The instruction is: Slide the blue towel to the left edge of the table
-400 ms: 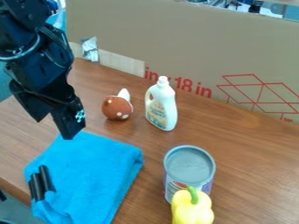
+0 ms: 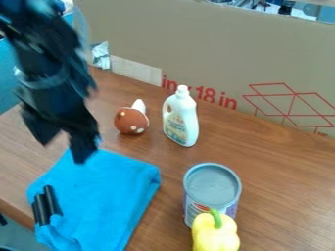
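Note:
My black gripper [image 2: 62, 153] hangs at the left, above the upper left edge of the folded blue towel [image 2: 105, 188]. It stands open, its two fingers spread apart with nothing seen between them. Two short black rods [image 2: 46, 206] lie side by side at the towel's left edge. Right of the gripper, a brown mushroom-like toy [image 2: 131, 120] with pale spots and a white stem rests on its side. Beside it a white bottle [image 2: 181, 117] stands upright.
A grey-topped can [image 2: 212, 186] stands right of the towel on the wooden table [image 2: 281, 181]. A yellow pepper [image 2: 215, 233] with a green stem is in front of it. Behind everything rises a cardboard wall [image 2: 216, 49]; crumpled foil [image 2: 101, 55] is at its left end.
The arm has shifted down and slightly right, bringing the gripper a little lower over the towel's upper edge. The objects on the table have not moved.

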`<action>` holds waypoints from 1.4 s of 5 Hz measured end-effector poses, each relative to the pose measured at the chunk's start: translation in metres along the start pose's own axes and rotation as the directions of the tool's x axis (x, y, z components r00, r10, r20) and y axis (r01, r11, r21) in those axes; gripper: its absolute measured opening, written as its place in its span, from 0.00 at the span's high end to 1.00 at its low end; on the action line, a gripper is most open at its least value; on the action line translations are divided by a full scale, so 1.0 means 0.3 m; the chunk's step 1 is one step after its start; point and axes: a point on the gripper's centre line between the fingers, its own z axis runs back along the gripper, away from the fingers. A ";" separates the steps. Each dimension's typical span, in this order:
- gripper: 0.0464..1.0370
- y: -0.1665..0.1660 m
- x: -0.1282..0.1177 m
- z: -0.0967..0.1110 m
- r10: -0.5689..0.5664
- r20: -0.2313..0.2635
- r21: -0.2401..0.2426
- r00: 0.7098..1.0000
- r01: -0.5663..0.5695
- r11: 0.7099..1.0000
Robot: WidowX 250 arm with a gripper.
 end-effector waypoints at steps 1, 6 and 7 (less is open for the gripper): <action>0.04 -0.008 0.008 -0.131 -0.038 -0.105 0.013 0.994 0.039 0.999; 0.04 0.278 0.047 -0.350 0.028 -0.208 0.059 0.978 -0.016 0.998; 0.03 0.455 0.082 -0.377 0.074 -0.244 0.067 0.967 -0.059 0.996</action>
